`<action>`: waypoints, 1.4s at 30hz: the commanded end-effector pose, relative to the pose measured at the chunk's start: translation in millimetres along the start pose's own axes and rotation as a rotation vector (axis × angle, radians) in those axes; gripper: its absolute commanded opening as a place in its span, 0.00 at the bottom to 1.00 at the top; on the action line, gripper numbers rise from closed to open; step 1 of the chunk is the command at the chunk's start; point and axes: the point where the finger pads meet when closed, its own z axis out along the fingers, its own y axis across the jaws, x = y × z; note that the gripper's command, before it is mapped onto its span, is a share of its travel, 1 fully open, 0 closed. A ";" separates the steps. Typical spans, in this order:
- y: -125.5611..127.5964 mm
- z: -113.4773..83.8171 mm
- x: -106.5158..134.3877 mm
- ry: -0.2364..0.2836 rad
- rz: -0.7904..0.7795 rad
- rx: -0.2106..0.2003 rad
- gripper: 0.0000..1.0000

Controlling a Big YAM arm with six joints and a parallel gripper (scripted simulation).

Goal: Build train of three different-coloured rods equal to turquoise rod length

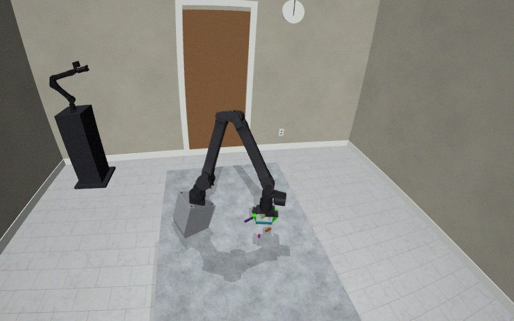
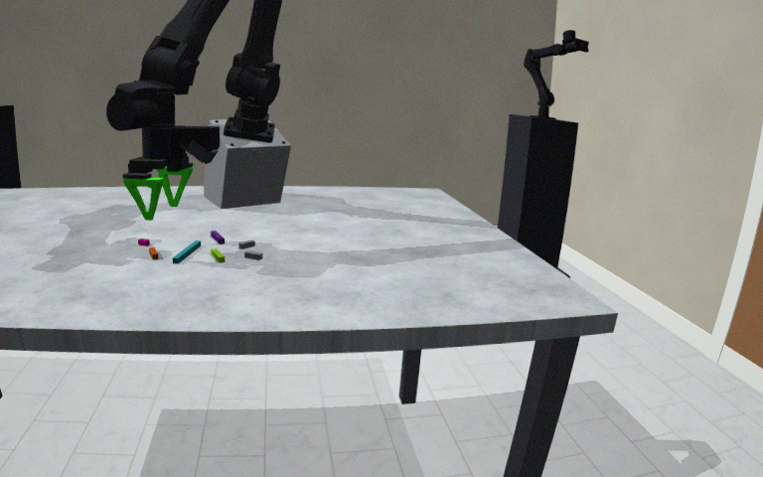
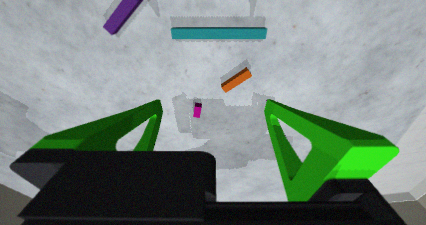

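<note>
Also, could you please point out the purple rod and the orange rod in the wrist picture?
Purple rod (image 3: 125,10): wrist view, middle of its upper face.
Orange rod (image 3: 237,81): wrist view, middle of its bright upper face.
</note>
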 end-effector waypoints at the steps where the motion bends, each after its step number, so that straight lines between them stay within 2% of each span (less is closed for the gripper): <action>1: -22.5 -12.5 -3.5 0.005 -0.075 0.048 1.00; 2: -22.5 -12.3 -4.4 0.006 -0.143 0.048 1.00; 5: -22.5 -12.3 -4.1 0.007 -0.142 0.048 1.00; 6: -22.5 -12.1 -4.8 0.008 -0.196 0.047 1.00; 11: -22.5 -12.2 -4.2 0.010 -0.262 0.048 1.00; 42: -22.5 -12.2 -4.2 0.010 -0.262 0.048 1.00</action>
